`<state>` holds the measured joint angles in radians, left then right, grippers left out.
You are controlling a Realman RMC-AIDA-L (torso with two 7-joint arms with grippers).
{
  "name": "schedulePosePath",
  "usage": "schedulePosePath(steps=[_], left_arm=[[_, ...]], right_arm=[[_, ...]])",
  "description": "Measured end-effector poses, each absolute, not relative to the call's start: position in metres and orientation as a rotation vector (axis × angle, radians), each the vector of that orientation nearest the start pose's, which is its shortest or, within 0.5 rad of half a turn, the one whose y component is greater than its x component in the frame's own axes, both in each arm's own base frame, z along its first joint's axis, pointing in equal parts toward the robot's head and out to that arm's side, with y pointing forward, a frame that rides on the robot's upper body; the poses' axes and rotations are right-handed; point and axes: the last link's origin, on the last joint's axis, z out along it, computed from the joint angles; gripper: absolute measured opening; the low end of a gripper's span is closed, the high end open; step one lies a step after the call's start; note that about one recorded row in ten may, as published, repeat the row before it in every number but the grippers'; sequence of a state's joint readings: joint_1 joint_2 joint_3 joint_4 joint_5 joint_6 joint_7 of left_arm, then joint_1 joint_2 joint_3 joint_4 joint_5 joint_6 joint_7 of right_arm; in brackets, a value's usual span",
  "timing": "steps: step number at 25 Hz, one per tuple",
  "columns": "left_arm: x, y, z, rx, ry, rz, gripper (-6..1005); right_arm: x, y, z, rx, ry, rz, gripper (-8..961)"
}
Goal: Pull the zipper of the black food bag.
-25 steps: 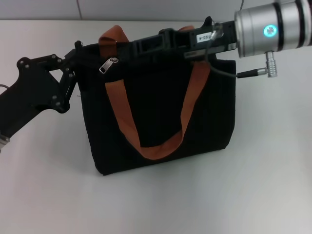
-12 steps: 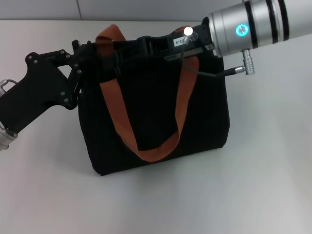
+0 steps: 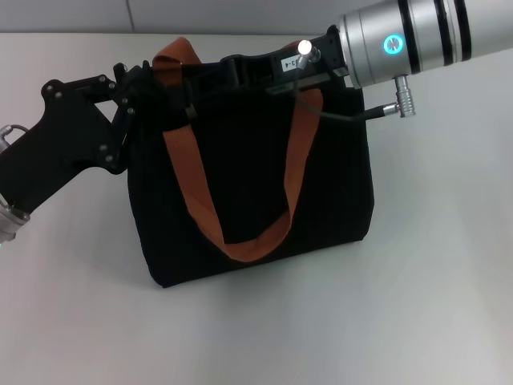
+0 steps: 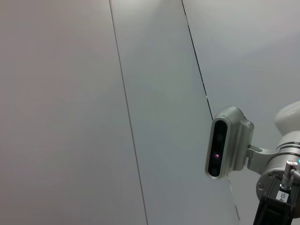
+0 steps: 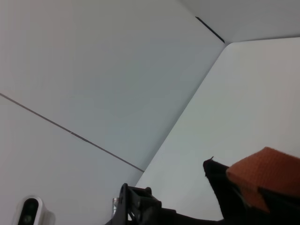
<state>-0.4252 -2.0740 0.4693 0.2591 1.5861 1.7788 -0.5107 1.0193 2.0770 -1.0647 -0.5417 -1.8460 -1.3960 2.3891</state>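
The black food bag (image 3: 337, 176) stands upright in the middle of the head view, its rust-brown handles (image 3: 191, 192) hanging down the front. My right gripper (image 3: 196, 84) reaches in from the right along the bag's upper edge, up to its left end. My left gripper (image 3: 152, 95) comes from the left and sits against the bag's upper left corner, close to the right gripper. The zipper is hidden behind the two grippers. The right wrist view shows a handle (image 5: 265, 176), the bag's corner (image 5: 220, 185) and the left gripper (image 5: 140, 206) beyond it.
The bag stands on a white table (image 3: 433, 305), with a pale wall behind it. A cable and plug (image 3: 397, 104) stick out under my right wrist. The left wrist view shows only the wall and the right arm's wrist camera (image 4: 226, 149).
My right gripper has slid left along the bag's top and now covers the silver pull tab seen one second ago. My left gripper has stayed at the bag's corner. The bag has shifted slightly left.
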Motion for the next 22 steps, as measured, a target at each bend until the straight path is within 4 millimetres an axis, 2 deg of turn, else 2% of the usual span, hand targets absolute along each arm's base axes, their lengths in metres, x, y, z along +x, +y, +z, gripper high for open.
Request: schedulePosePath(steps=[5,10,18,22], left_arm=[[-0.2726,0.2840,0.0120,-2.108,-0.003,-1.142,28],[-0.2714,0.2840,0.0102,-2.111,-0.009,-1.151,29],[-0.2718,0.2834,0.0097,-2.113,-0.012,-1.150,29],[-0.2724,0.2832,0.0102,-2.109,-0.015,-1.149,30]], right_arm=[[0.0777,0.4000,-0.0560,-2.888,1.457,0.590,416],[0.0769,0.3998,-0.0584,-2.909,1.395,0.564,182],[0.0738,0.4011,-0.0632,-2.926,1.292,0.529,-2],[0.0733,0.4017,-0.0614,-2.921,1.266,0.531,-2]])
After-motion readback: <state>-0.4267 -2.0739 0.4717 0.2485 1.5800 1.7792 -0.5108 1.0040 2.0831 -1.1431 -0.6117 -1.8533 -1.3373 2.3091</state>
